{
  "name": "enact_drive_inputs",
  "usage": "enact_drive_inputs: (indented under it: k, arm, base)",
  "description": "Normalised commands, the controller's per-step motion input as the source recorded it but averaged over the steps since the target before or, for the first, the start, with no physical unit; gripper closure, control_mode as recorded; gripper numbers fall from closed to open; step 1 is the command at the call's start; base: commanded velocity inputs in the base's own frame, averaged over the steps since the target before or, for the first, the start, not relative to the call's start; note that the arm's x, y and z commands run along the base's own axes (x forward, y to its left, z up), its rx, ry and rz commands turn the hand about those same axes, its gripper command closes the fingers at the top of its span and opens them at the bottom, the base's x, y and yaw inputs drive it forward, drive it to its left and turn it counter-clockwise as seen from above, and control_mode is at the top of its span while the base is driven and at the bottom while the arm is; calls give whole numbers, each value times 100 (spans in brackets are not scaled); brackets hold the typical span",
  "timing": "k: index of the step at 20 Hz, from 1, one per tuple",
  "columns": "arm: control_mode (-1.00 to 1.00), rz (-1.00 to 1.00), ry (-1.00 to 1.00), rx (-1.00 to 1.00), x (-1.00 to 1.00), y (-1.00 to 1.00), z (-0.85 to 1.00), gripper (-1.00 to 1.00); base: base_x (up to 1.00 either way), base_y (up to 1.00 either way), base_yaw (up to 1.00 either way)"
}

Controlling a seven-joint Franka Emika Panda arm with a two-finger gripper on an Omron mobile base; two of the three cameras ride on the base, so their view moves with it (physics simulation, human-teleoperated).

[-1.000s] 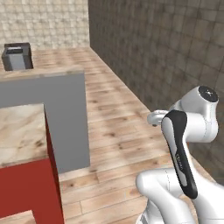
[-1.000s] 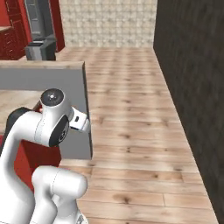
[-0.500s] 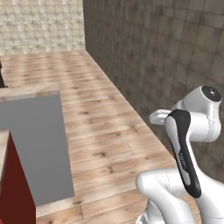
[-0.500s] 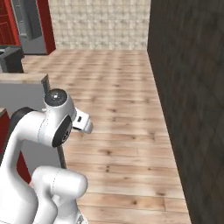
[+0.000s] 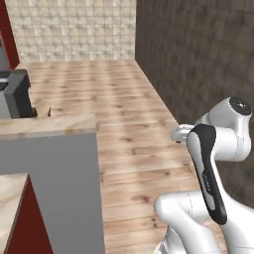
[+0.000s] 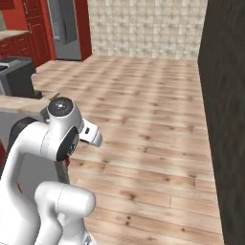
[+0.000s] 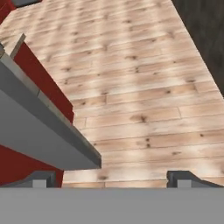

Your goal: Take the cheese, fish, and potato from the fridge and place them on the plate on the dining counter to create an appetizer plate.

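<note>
Gripper stands wide apart and holds nothing, above the wooden floor.
Fridge is far off at 11 o'clock in the right base view; grey-sided counter with a dark appliance at 9 o'clock in the left one.

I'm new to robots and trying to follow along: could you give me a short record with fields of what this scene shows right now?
setting: simulated kitchen with wood plank floor
robot: white arm, folded close over its base
end effector: open, holding nothing, aimed down at the floor
nearby: grey-sided counter with a marbled top, red base beside it
on the counter: dark box-shaped appliance
background: fridge between red panelling, tiled back wall
food and plate: none to be seen
</note>
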Motion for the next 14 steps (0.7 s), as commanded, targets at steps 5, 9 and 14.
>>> enact_drive_inputs:
  k: [5, 9, 14]
  arm:
    - [100, 0, 0, 0, 0, 0, 0, -100]
    - [100, 0, 0, 0, 0, 0, 0, -100]
    - [100, 0, 0, 0, 0, 0, 0, -100]
  base:
    - [100, -45, 31]
    - [100, -58, 23]
    - [100, -72, 20]
